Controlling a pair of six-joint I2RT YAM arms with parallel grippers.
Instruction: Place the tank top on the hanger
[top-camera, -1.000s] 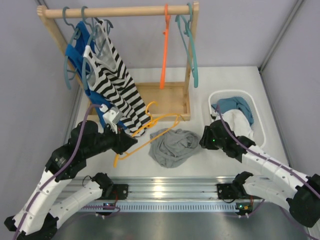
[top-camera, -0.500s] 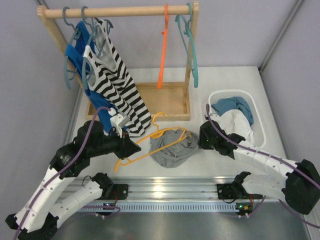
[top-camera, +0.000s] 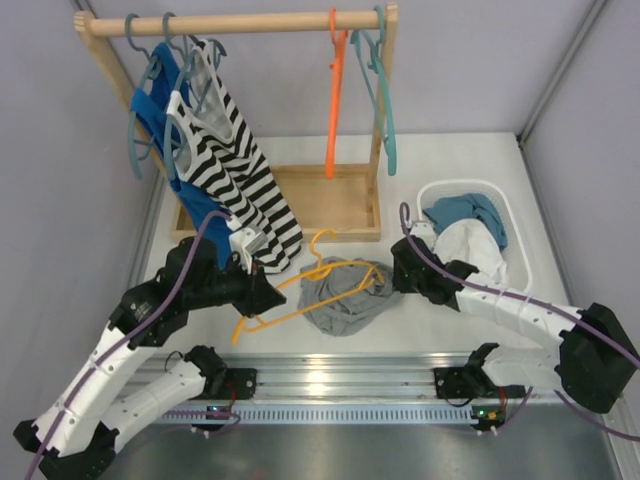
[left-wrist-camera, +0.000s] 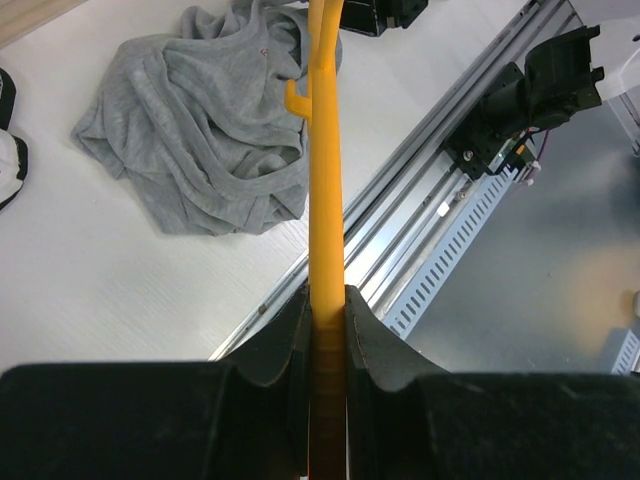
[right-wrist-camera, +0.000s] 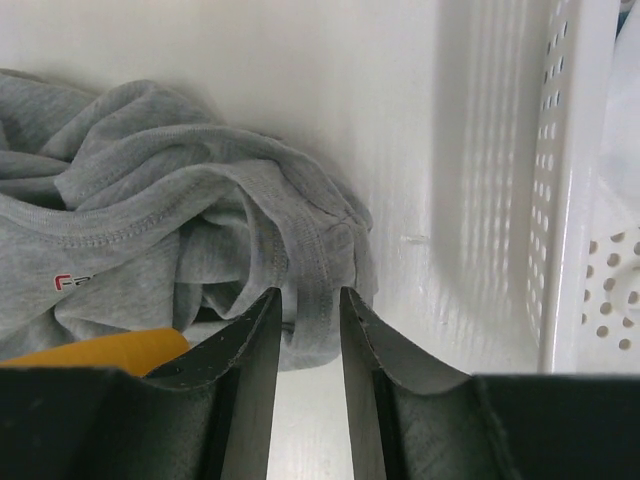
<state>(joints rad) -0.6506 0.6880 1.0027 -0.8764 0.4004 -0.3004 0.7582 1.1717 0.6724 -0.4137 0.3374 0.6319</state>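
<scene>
The grey tank top (top-camera: 345, 300) lies crumpled on the white table between the arms; it also shows in the left wrist view (left-wrist-camera: 200, 130) and the right wrist view (right-wrist-camera: 150, 230). My left gripper (top-camera: 265, 290) (left-wrist-camera: 327, 310) is shut on the yellow-orange hanger (top-camera: 319, 245) (left-wrist-camera: 325, 200), held up with its far end over the tank top. An end of the hanger (right-wrist-camera: 100, 350) shows over the cloth. My right gripper (top-camera: 393, 270) (right-wrist-camera: 311, 297) is open at the top's right edge, with a hemmed fold lying between its fingertips.
A wooden rack (top-camera: 235, 22) at the back carries a striped top (top-camera: 235, 170), a blue top (top-camera: 155, 100), a red-orange hanger (top-camera: 333, 100) and teal hangers (top-camera: 385, 100). A white basket (top-camera: 470, 184) of clothes stands just right of my right gripper.
My left gripper has moved the hanger a little further over the tank top. My right gripper has moved left, up to the top's right edge. The red-orange hanger on the rack has swung.
</scene>
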